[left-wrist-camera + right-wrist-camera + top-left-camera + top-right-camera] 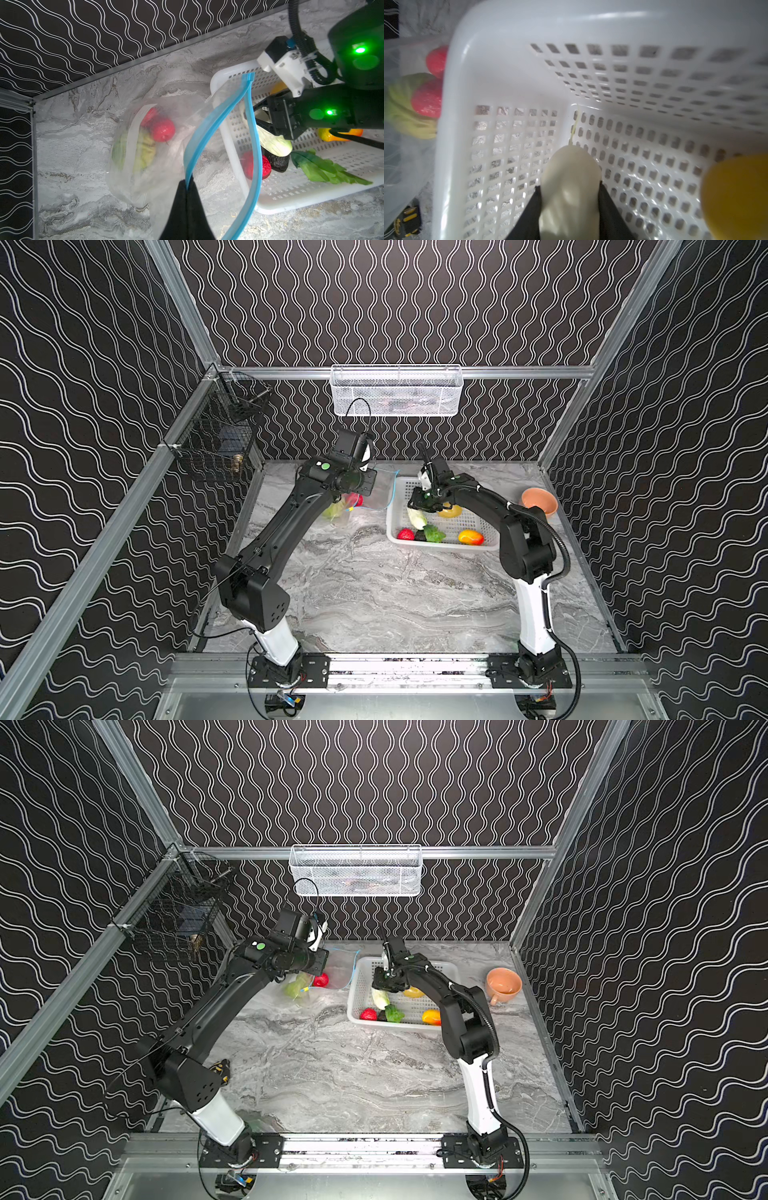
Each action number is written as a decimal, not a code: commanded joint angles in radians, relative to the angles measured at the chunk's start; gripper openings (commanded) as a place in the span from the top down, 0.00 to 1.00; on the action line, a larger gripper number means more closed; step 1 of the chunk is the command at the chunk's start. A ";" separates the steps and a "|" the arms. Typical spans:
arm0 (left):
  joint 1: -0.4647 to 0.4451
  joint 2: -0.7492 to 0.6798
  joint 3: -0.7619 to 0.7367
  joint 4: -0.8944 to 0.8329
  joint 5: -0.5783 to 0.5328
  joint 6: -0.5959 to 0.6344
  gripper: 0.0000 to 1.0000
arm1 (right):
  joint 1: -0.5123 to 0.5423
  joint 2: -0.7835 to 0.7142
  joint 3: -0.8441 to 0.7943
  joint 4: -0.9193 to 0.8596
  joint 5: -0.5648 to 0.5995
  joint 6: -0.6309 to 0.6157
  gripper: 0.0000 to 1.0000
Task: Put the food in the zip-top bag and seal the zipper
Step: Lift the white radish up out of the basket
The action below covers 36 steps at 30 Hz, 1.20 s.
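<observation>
While my left hand (187, 188) pinches the flimsy zip-top bag (380, 493) open by its blue zipper (192, 149), just left of centre in a top view, my right hand (569, 185) clamps the light, smooth, probably slippery white radish (569, 164) mid-body inside the basket (440, 546).

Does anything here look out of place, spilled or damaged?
Nothing looks spilled or damaged. One stray thing stands out: a small black-and-yellow object lies at the left edge of the table, far from the white basket. It does not look like food; I cannot tell what it is.
</observation>
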 commanded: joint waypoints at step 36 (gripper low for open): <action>0.002 -0.013 0.023 0.014 0.029 -0.067 1.00 | 0.018 -0.362 -0.547 1.274 0.085 0.334 1.00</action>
